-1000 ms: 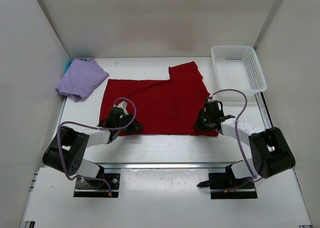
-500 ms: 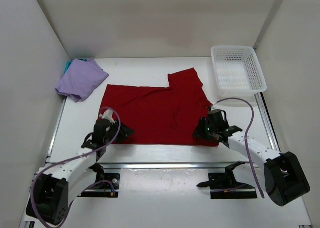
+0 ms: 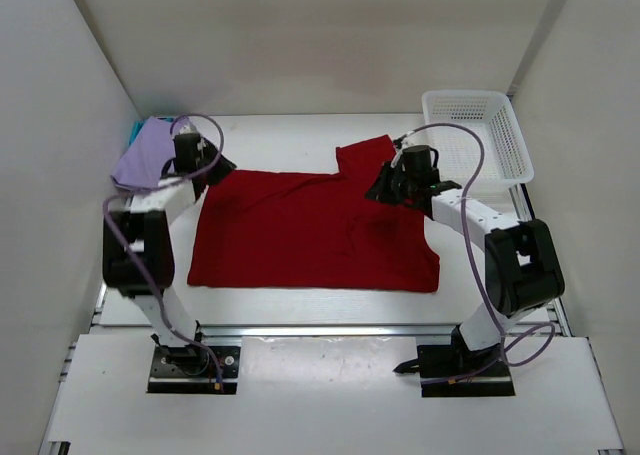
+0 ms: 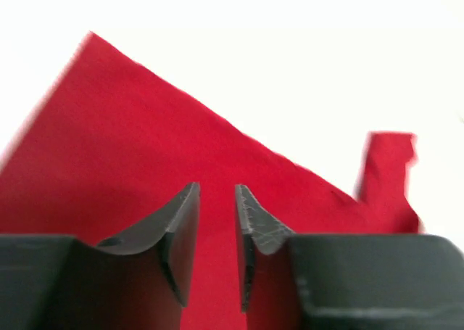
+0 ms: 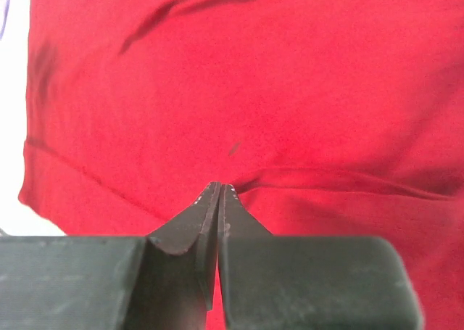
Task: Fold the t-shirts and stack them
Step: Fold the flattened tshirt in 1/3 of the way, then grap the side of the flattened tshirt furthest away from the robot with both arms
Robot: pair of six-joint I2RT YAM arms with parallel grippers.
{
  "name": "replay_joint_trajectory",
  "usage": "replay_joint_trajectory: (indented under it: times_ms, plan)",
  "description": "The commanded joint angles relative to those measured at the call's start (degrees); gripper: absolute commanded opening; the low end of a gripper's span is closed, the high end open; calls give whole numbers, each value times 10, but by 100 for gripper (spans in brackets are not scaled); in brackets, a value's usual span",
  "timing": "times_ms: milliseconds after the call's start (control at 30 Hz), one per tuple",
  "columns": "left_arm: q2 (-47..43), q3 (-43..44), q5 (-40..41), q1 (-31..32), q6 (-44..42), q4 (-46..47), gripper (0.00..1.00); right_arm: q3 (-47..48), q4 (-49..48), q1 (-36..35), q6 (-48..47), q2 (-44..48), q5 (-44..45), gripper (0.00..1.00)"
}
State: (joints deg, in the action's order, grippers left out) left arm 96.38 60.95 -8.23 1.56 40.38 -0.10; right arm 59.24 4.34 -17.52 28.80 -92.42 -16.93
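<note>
Gone from the near hem, where both arms worked a second ago; reached now to the far edge of the red t-shirt (image 3: 300, 235), which lies spread flat across the middle of the table (image 3: 270, 135), drawn a little nearer the arm bases than before and with a straighter hem. Find the left gripper (image 3: 220, 168) over the far-left corner of that cloth, just beside the lavender t-shirt (image 3: 150, 165): jaws parted by a narrow gap, red fabric showing through it in the wrist view, nothing visibly pinched. Find the right gripper (image 3: 380, 191) on the far-right part of the shirt, below the sleeve that juts toward the back: jaws pressed together, a crease running out from the tips, but empty and held above the red cloth. Reads as smoothing finished and the first fold being set up from the far side, though neither side looks taken up so far. Note also a sliver of teal t-shirt (image 3: 135, 130) under the lavender one in the far-left corner, well apart from the white mesh basket (image 3: 465, 95) at far right. Probably the last shirt to fold before stacking.
</note>
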Motion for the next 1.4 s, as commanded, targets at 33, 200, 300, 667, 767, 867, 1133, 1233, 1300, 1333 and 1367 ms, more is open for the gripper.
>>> replay_joint_trajectory:
  times_ms: [33,200,300,667,767,867,1133,1233,1300,1333,1367]
  plan:
    - [135,190,81,-42,-85,-126,33,-3,-39,-26,-14,-8,-55,0]
    - [246,335,80,-72,-113,-216,39,-47,-86,-31,1,2,-87,0]
    - [274,362,81,-75,-124,-220,44,-65,-102,-38,11,-5,-102,0]
    - [337,432,103,-64,-158,-272,50,-72,-115,-46,20,-9,-116,0]
    - [348,448,113,-55,-166,-281,48,-76,-115,-52,21,-6,-117,0]
    - [354,450,118,-51,-168,-281,45,-75,-115,-55,20,-4,-118,0]
    - [354,451,124,-42,-169,-286,44,-69,-115,-47,27,7,-121,0]
    - [359,461,125,-43,-167,-289,45,-72,-119,-49,24,17,-117,0]
    - [366,472,123,-45,-164,-295,40,-71,-120,-49,30,19,-119,0]
    - [363,477,118,-46,-163,-298,39,-70,-120,-48,28,17,-121,0]
    - [372,484,123,-45,-162,-305,38,-74,-117,-46,32,25,-121,1]
